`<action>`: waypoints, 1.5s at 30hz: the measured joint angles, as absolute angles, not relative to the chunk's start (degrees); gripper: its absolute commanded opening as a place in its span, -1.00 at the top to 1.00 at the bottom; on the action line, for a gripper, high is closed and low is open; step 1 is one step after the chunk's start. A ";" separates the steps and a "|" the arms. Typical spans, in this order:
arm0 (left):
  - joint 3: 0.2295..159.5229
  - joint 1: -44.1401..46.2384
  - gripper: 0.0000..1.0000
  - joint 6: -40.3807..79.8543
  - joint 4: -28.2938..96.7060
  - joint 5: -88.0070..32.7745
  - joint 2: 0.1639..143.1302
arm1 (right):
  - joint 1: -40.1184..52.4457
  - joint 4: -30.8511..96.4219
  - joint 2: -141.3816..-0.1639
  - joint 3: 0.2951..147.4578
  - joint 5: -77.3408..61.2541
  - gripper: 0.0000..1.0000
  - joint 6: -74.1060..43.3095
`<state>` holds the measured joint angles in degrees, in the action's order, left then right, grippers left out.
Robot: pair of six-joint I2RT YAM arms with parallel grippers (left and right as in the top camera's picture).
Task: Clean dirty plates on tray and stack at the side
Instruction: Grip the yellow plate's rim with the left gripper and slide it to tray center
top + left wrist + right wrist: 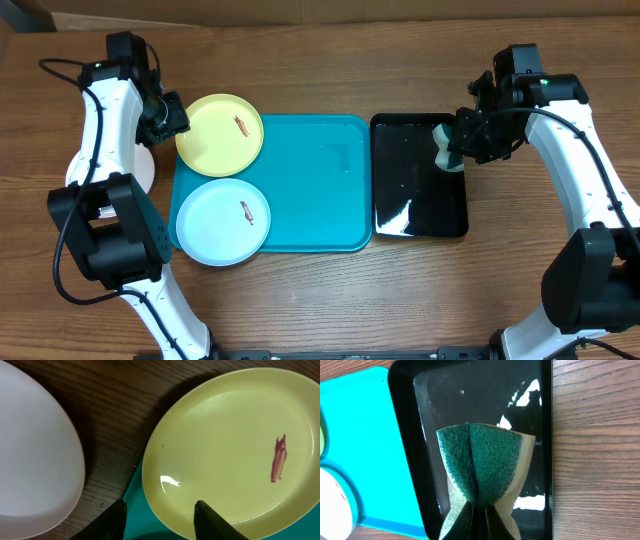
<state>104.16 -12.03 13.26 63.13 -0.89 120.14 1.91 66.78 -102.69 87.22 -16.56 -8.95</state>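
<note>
The yellow-green plate lies on the far left corner of the turquoise tray, with a reddish smear on it. The pale blue plate, also smeared, lies on the tray's near left corner. The white plate rests on the table left of the tray, partly under my left arm. My left gripper is open, its fingers straddling the rim of the yellow-green plate. My right gripper is shut on a folded green sponge above the black tray.
The glossy black tray stands right of the turquoise tray and looks wet. The white plate lies close to the yellow-green plate's left rim. Bare wooden table surrounds both trays.
</note>
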 measured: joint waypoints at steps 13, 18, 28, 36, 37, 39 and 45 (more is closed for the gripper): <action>94.63 -12.32 0.20 13.08 53.63 -0.16 120.14 | 1.91 66.74 -102.69 87.22 -16.58 0.93 -8.93; 91.55 -12.88 0.23 13.08 50.83 -0.69 120.16 | 1.91 66.76 -102.69 87.22 -16.53 0.93 -8.97; 88.68 -12.99 0.92 12.91 47.29 -4.01 120.18 | 1.91 66.78 -102.69 87.22 -16.53 0.93 -8.95; 88.95 -12.99 0.92 12.82 48.71 -9.85 120.18 | 1.91 66.76 -102.69 87.22 -16.56 0.93 -8.97; 89.23 -12.97 0.92 12.78 49.52 -11.33 120.18 | 1.91 66.78 -102.69 87.22 -16.53 0.93 -8.99; 90.28 -12.78 0.92 12.23 51.24 -14.09 120.18 | 1.91 66.81 -102.69 87.22 -16.56 0.93 -8.95; 93.49 -9.43 0.92 11.35 55.64 -18.87 120.18 | 1.91 67.13 -102.69 87.22 -16.56 0.93 -8.97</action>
